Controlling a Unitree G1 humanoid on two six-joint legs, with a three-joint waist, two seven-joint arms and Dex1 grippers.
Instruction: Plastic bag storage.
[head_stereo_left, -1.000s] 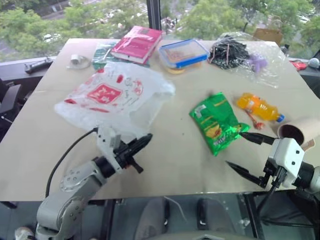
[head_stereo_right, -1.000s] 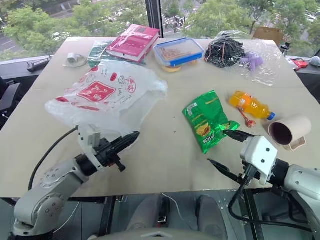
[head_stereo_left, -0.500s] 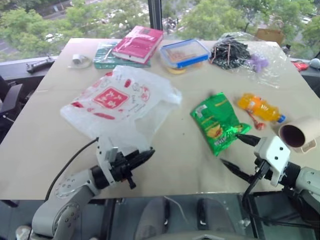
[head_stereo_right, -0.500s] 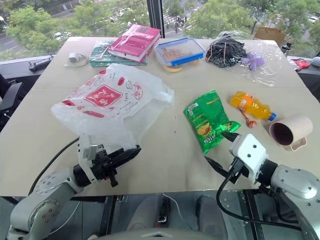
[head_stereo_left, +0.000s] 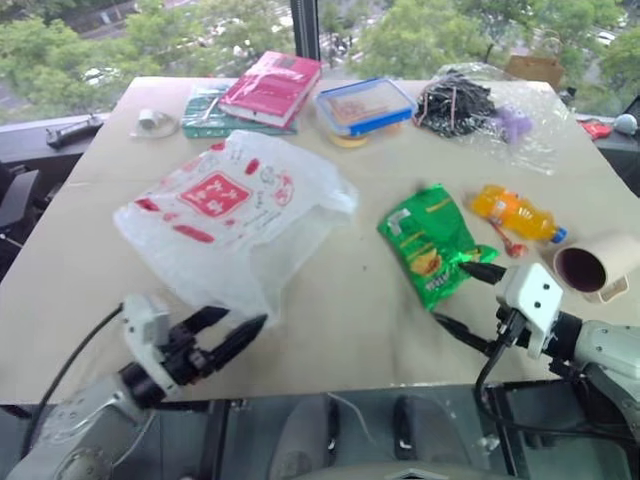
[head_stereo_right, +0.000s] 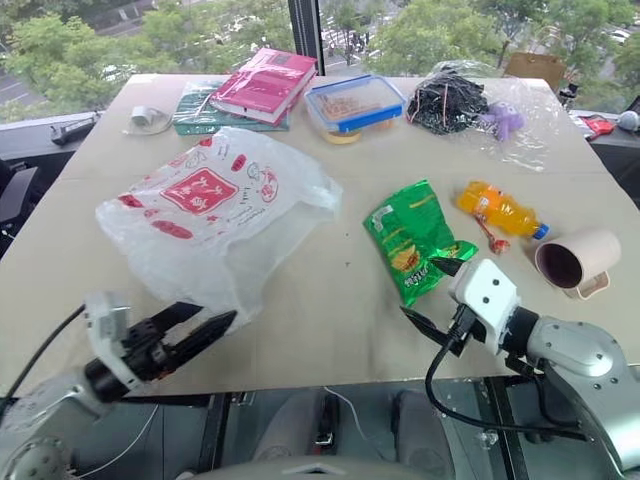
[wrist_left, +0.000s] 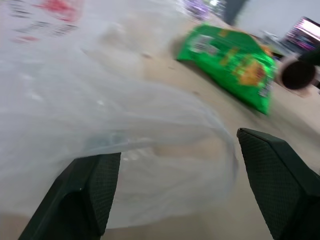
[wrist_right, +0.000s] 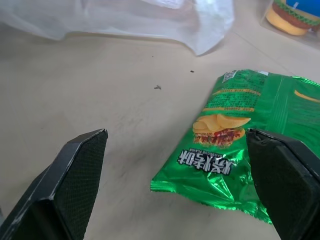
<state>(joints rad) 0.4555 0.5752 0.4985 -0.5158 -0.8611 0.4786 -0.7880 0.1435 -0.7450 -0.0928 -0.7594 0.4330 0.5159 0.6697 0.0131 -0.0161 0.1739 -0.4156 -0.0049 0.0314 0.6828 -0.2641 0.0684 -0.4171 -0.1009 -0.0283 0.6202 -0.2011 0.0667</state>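
Note:
The plastic bag (head_stereo_left: 235, 215), crinkly translucent white with a red square label, lies spread on the left half of the table. Its near corner (wrist_left: 165, 130) reaches toward the front edge. My left gripper (head_stereo_left: 242, 322) hovers low at that front edge, just short of the corner. It is open, with the bag's rim lying ahead between the fingers (wrist_left: 92, 192) and nothing gripped. My right gripper (head_stereo_left: 466, 300) stands open at the near end of the green snack packet (head_stereo_left: 432, 245), holding nothing.
Along the far edge stand a red book (head_stereo_left: 275, 88), a blue-lidded food box (head_stereo_left: 365, 105), a clear bag of black cables (head_stereo_left: 470, 105) and a tape roll (head_stereo_left: 155, 122). An orange bottle (head_stereo_left: 515, 215) and a beige cup (head_stereo_left: 595, 268) lie at the right.
My left gripper has gone from shut to open and has drawn back toward the near left edge. The bag's near corner now lies a little nearer. My right gripper has edged slightly left.

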